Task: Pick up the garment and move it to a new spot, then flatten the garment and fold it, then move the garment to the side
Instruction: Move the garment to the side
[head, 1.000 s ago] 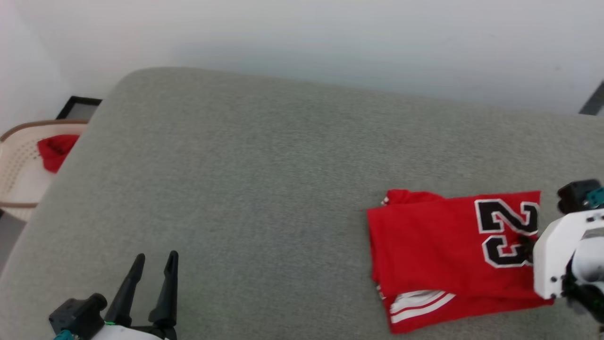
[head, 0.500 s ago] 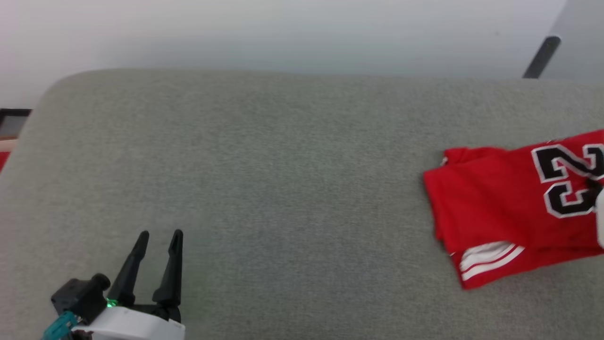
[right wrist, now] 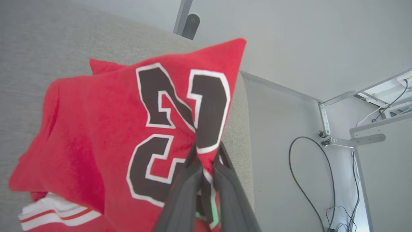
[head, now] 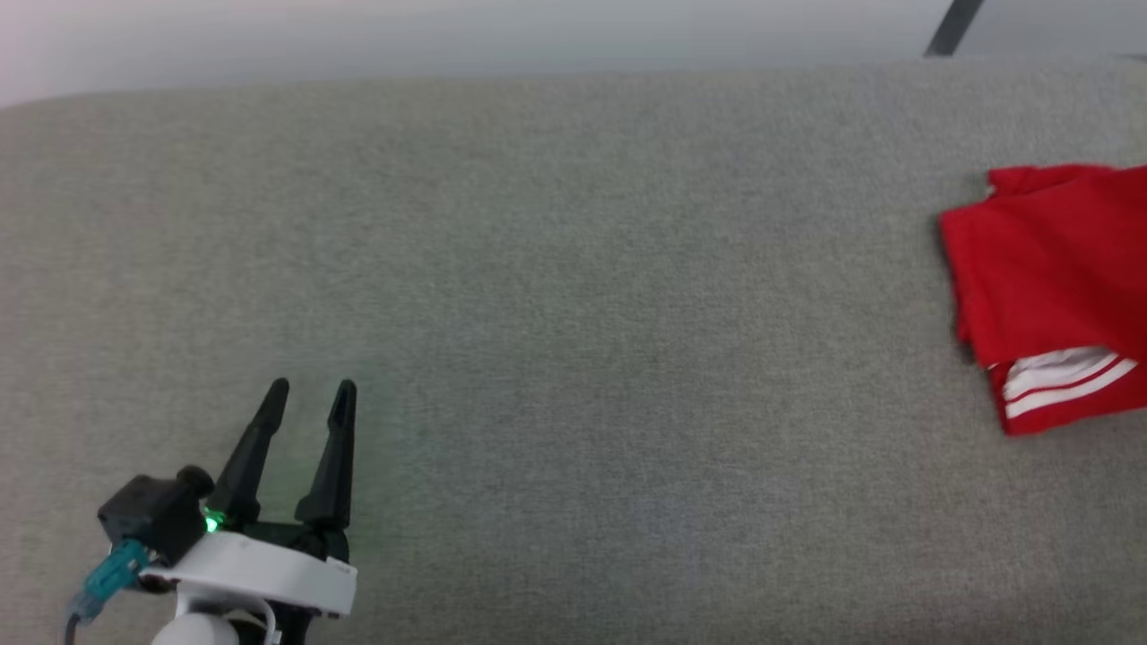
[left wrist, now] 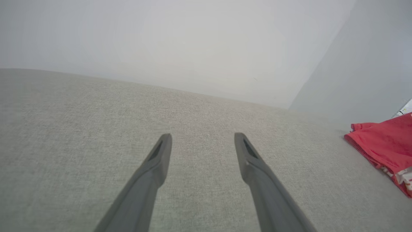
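Grey cushion (head: 573, 313) under the folded red jersey (head: 1030, 260); my right gripper (right wrist: 207, 151) pinches it, left gripper (head: 312, 387) wide and empty. Moving-aside step, I think: pull gently.

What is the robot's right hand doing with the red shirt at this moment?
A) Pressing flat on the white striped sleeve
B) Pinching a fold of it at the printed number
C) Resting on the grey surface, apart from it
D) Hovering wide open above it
B: in the right wrist view the right hand has its two dark fingers closed on a bunched fold of the garment, right at the black 23.
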